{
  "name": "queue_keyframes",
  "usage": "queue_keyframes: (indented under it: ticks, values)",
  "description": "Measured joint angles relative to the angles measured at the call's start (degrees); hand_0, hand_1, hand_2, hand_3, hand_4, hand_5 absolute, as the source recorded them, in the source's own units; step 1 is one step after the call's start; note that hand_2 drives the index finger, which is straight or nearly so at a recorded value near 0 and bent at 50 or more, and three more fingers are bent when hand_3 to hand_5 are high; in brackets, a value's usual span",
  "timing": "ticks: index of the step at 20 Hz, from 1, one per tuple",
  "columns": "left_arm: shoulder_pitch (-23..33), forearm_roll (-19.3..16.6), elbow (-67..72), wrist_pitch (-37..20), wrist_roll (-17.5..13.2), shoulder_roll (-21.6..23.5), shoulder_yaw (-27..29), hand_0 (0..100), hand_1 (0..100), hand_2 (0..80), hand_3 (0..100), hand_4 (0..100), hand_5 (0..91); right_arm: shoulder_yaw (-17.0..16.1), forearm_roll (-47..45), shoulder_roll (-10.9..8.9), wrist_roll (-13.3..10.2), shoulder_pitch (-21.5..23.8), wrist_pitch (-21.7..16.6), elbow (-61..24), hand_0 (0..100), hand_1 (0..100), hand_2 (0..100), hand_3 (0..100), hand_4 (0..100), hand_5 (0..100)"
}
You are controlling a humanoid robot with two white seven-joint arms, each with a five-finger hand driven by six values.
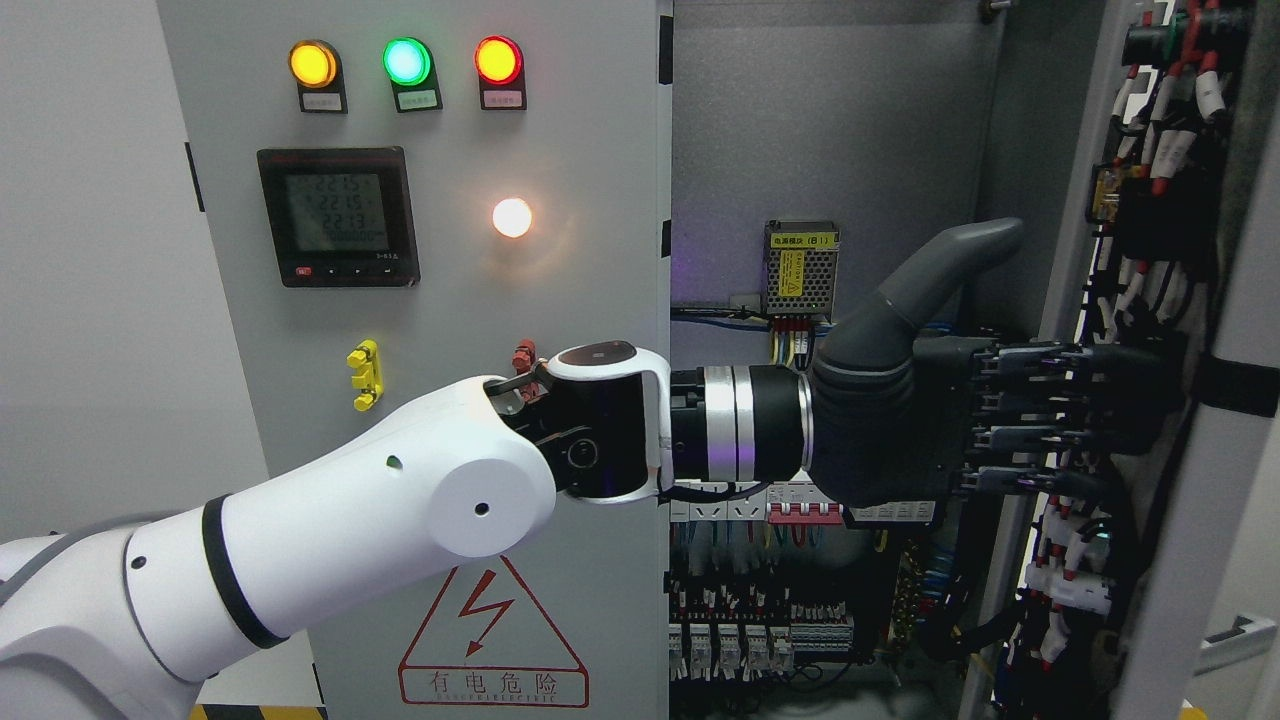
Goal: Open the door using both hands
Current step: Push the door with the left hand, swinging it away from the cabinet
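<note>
Right door: the right door [1190, 420] stands swung open at the picture's right, its inner face toward the camera and strung with wiring and white-capped terminals; its top, bottom and right edge are cut off.
Left robot hand: the left robot hand [1000, 410], dark grey, reaches across from the lower left; four fingers [1050, 395] lie flat against the open door's inner edge, thumb raised and free. It grips nothing; the fingertips merge with the dark wiring and are hard to make out.
Left door: one closed left door [430, 330], partly hidden by the white forearm.
Lamps: three coloured lamps [405, 62] in a row, amber, green, red, plus one white lamp [512, 218].
Meter: one digital meter [338, 217]; digits hard to read.
Warning sign: one red triangle sign [492, 640], top hidden.
Cabinet interior: one meshed power supply [801, 268] above rows of breakers [760, 630].
</note>
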Motion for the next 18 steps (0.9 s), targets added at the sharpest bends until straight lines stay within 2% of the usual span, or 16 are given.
queue_keyframes:
  ticks: [7,18]
  values:
    - [-0.2,-0.7,0.0,0.0,1.3,-3.4,0.0,0,0,0.0,0,0,0.0,0.0,0.0,0.0,0.0,0.0,0.0,0.0,38,0,0,0,0,0]
    - [-0.4,-1.5,0.4,-0.4,7.4,-9.3,0.0,0,0,0.0,0,0,0.0,0.0,0.0,0.02,-0.1,0.0,0.0,0.0,38,0,0,0,0,0]
